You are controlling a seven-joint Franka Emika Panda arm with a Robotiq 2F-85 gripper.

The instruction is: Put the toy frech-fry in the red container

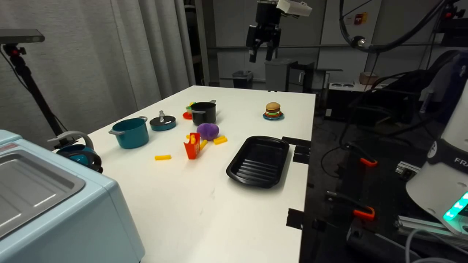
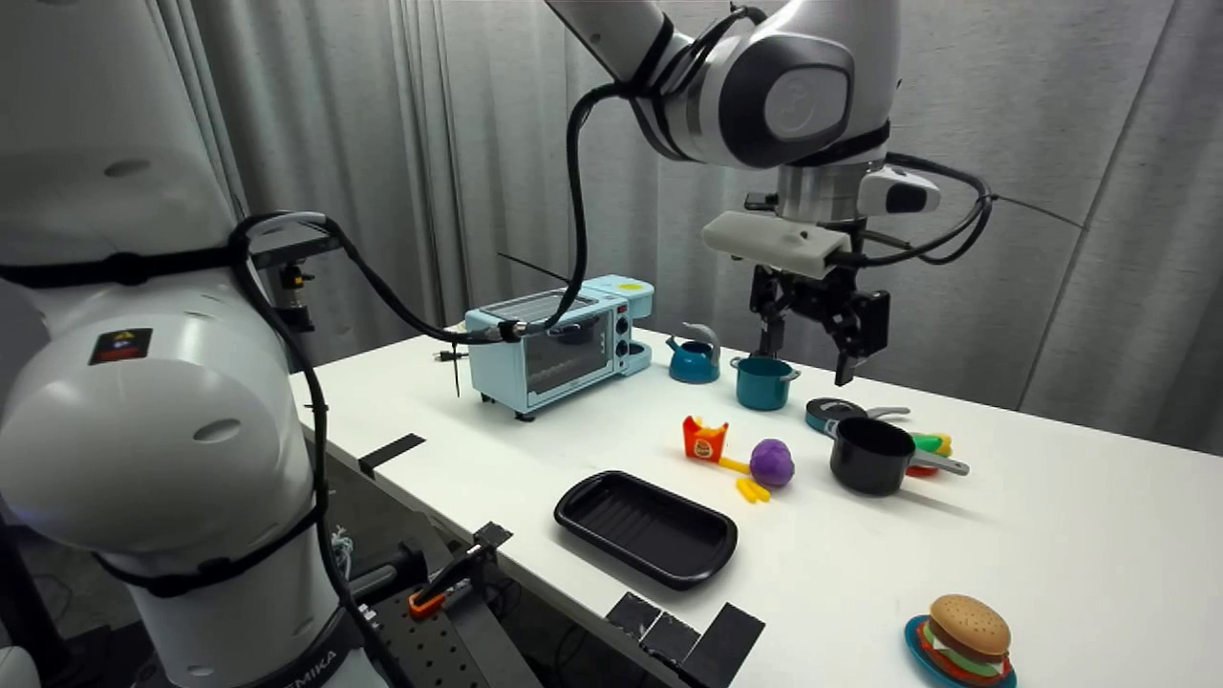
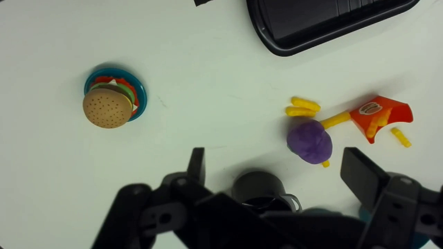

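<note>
Plainly, the red fries carton (image 2: 704,438) stands upright on the counter (image 2: 1051,535), yellow fries (image 3: 373,126) in its mouth. A loose toy french fry (image 3: 336,120) lies just beside it, between it and a lumpy purple toy (image 3: 309,141); two more fries (image 3: 306,103) lie together somewhat farther from the carton. The wrist view also shows a single fry (image 3: 401,137) near the carton, on the side away from the purple toy; in an exterior view that one is out of sight. Both exterior views show the light blue toaster oven (image 2: 564,355) and the teal kettle (image 2: 695,365), apart from the carton and outside the wrist view. All three show the toy hamburger (image 3: 108,107), well apart from the carton.

The tool (image 3: 277,167) hangs above the counter, its fingers (image 3: 363,176) spread wide, holding only air and clear of everything.

On the carton, a round label (image 2: 702,447) is too small to read. An exterior view gives "FRA" on the robot arm (image 1: 440,186), cut off by the border; an exterior view gives lettering (image 2: 315,669) ending in "MIKA", plus an unreadable dark sticker (image 2: 121,346).
</note>
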